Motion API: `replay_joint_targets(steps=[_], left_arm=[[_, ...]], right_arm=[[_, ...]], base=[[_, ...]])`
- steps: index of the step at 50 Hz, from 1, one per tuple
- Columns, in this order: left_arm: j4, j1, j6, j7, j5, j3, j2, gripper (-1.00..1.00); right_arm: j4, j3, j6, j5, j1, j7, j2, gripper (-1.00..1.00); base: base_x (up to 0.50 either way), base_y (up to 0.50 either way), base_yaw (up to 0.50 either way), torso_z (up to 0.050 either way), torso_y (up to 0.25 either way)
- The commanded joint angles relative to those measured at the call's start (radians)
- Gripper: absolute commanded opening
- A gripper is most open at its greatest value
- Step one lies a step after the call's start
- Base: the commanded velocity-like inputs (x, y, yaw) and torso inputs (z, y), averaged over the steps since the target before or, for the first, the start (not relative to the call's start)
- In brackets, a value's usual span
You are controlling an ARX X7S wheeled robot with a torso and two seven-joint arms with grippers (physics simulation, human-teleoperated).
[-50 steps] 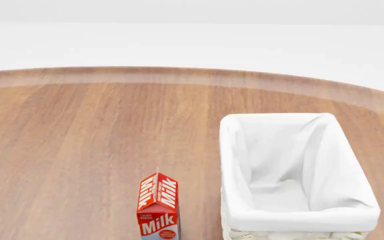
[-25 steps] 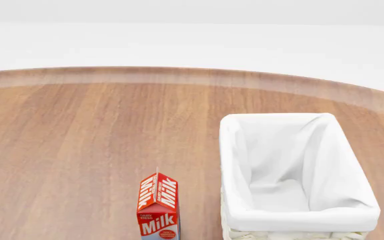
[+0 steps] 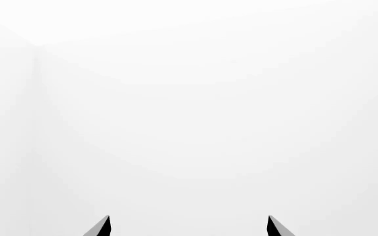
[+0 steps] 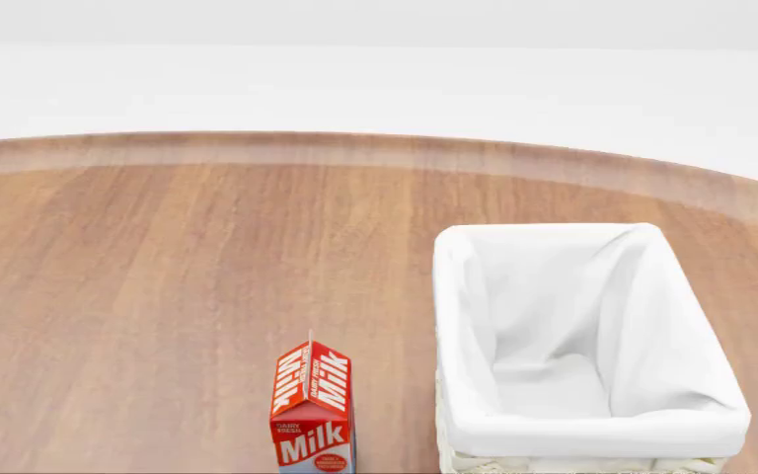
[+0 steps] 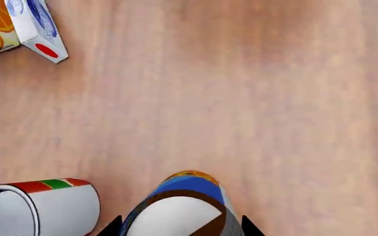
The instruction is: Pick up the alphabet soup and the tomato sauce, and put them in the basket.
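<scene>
In the right wrist view the alphabet soup (image 5: 182, 206), a blue can with an orange lower part and a pale top, stands between my right gripper's (image 5: 182, 228) two dark fingertips (image 5: 114, 229), which sit against its sides. The tomato sauce (image 5: 41, 209), a can banded red, green and white, stands on the wood just beside it. In the head view the basket (image 4: 590, 434), lined with white cloth, stands at the near right with nothing in it. My left gripper (image 3: 189, 227) is open and empty, facing a blank white surface. The head view shows neither can and only a sliver of my left gripper at the left edge.
A red milk carton (image 4: 312, 407) stands upright just left of the basket. An orange juice carton (image 5: 18, 27) lies on the wood beyond the cans in the right wrist view. The round wooden table (image 4: 194, 257) ends in a curved far edge.
</scene>
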Motion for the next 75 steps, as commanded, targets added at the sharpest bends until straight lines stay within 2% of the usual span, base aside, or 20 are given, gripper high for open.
replay_joint_targets(steps=[1,18,35,37,41,50,52,54,56,60,62,70,75], left_arm=[[-0.001,-0.002,0.006,-0.004,-0.002,0.004,-0.007,1.0],[-0.005,-0.004,0.015,-0.011,0.001,0.014,-0.012,1.0],[-0.007,0.006,0.031,-0.019,0.0,0.015,-0.025,1.0],[-0.008,0.006,0.033,-0.02,-0.001,0.015,-0.025,1.0],[-0.009,-0.001,0.028,-0.019,-0.001,0.02,-0.024,1.0],[-0.011,0.0,0.035,-0.022,-0.003,0.02,-0.029,1.0],[-0.012,-0.002,0.033,-0.022,-0.001,0.023,-0.027,1.0],[-0.011,-0.001,0.037,-0.024,-0.004,0.021,-0.03,1.0],[-0.011,-0.001,0.036,-0.025,-0.004,0.021,-0.031,1.0],[-0.011,-0.003,0.035,-0.026,-0.005,0.022,-0.033,1.0],[-0.005,-0.008,0.029,-0.03,-0.01,0.022,-0.035,1.0],[-0.004,-0.019,0.025,-0.033,-0.017,0.026,-0.037,1.0],[-0.003,-0.014,0.032,-0.037,-0.019,0.022,-0.046,1.0]], right_arm=[[-0.226,0.082,-0.033,0.034,0.0,0.077,0.086,-1.0],[-0.345,0.141,-0.07,0.074,0.002,0.122,0.147,-1.0],[-0.494,0.288,-0.158,0.239,0.078,0.186,0.287,-1.0],[-0.512,0.301,-0.159,0.294,0.126,0.208,0.309,-1.0],[-0.498,0.297,-0.151,0.275,0.156,0.192,0.289,-1.0],[-0.473,0.304,-0.122,0.417,0.36,0.236,0.305,-1.0],[-0.483,0.308,-0.118,0.496,0.431,0.27,0.327,-1.0],[-0.467,0.295,-0.106,0.453,0.432,0.257,0.298,-1.0],[-0.467,0.296,-0.1,0.526,0.501,0.286,0.313,-1.0],[-0.45,0.293,-0.095,0.502,0.523,0.275,0.288,-1.0],[-0.434,0.282,-0.076,0.564,0.61,0.304,0.289,-1.0],[-0.382,0.258,-0.046,0.567,0.709,0.314,0.246,-1.0],[-0.323,0.219,0.001,0.611,0.856,0.353,0.205,-1.0]], base=[[0.0,0.0,0.0,0.0,0.0],[0.0,0.0,0.0,0.0,0.0],[0.0,0.0,0.0,0.0,0.0],[0.0,0.0,0.0,0.0,0.005],[0.0,0.0,0.0,0.0,0.0],[0.0,0.0,0.0,0.0,0.0],[0.0,0.0,0.0,0.0,0.0],[0.0,0.0,0.0,0.0,0.0],[0.0,0.0,0.0,0.0,0.0],[0.0,0.0,0.0,0.0,0.0],[0.0,0.0,0.0,0.0,0.0],[0.0,0.0,0.0,0.0,0.001],[0.0,0.0,0.0,0.0,0.0]])
